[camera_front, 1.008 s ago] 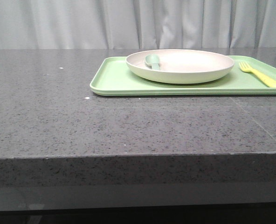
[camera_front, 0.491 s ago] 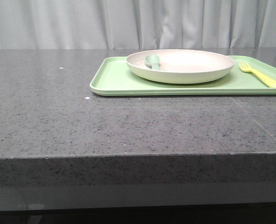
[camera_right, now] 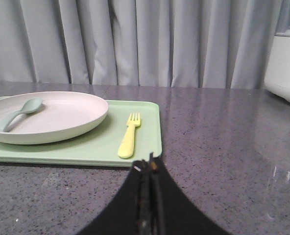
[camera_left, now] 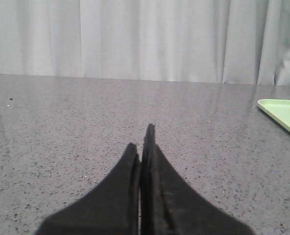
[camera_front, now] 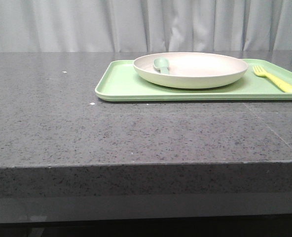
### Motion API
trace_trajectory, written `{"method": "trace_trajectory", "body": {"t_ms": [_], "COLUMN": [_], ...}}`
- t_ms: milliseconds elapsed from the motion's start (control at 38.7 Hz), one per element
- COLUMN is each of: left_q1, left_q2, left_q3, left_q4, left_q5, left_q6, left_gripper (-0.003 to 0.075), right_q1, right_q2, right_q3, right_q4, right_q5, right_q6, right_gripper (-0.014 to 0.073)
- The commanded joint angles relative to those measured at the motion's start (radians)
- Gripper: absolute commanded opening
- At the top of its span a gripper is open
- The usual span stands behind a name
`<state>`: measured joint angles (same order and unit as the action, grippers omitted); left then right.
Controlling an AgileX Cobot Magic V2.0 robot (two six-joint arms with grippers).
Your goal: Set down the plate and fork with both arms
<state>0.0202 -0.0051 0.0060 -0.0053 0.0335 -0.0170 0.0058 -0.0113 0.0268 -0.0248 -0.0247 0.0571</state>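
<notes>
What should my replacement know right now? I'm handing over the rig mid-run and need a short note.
Left gripper: shut, holding nothing, over bare table, away from the tray.
Right gripper: shut, holding nothing, just short of the tray's near edge, in line with the fork.
Plate: sits on the tray, spoon lying inside it.
Fork: lies on the tray, right of the plate, not touching it.
Done: nothing grasped yet.
Left: pick up and place plate and fork, one per arm.

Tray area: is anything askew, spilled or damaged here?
Nothing stands out. The plate sits flat on the tray, a spoon lies in it, and the fork lies flat beside it. No spills or damage visible.
</notes>
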Motion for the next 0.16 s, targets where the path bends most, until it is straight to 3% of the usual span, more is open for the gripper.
{"method": "trace_trajectory", "body": {"t_ms": [0, 129], "left_q1": [0.000, 0.000], "left_q2": [-0.022, -0.022], "left_q3": [0.002, 0.002], "left_q4": [-0.007, -0.007], "left_q5": [-0.083, -0.083], "left_q6": [-0.014, -0.014], "left_gripper": [-0.0018, -0.0018], "right_q1": [-0.007, -0.007], "right_q2": [-0.017, -0.017], "right_q3": [-0.003, -0.003], "right_q4": [-0.010, -0.010], "right_q5": [-0.083, -0.083], "right_q6": [-0.010, -0.010], "right_gripper": [-0.0068, -0.0068]}}
